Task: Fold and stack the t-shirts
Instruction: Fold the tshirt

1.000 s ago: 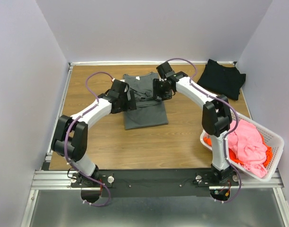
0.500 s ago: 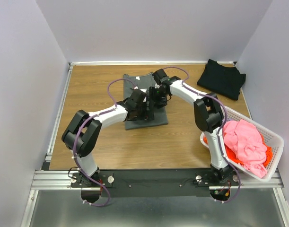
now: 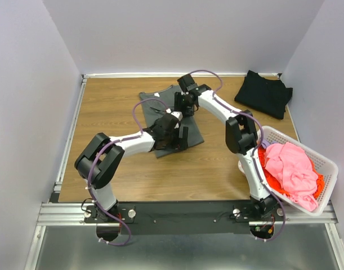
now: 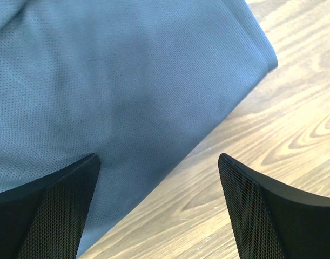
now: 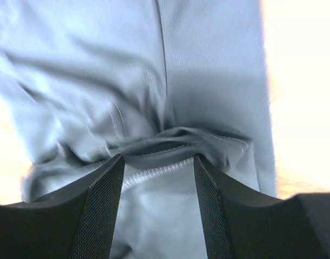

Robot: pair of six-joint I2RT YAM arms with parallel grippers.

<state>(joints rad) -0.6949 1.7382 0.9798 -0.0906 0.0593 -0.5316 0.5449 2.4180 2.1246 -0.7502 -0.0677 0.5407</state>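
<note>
Logged mid-fold on one shirt; no stack formed yet.
Found dark grey shirt [image 3: 194, 130] lying askew in the middle of the bench [image 3: 128, 177], narrowed to a strip but judged not fully folded. Saw left end effector [image 4: 156, 156] spread wide and empty over its lower edge, and right end effector [image 5: 159, 159] closed partway over a bunched fold near its middle, not pinching it. Noted black shirt [image 3: 264, 94] lying apart at the far right corner, seemingly roughly folded; pink shirt [image 3: 293, 163] and orange shirt [image 3: 316, 184] heaped unfolded in basket [image 3: 328, 169]. Judged remaining: finish grey, fold basket pair, stack all.
</note>
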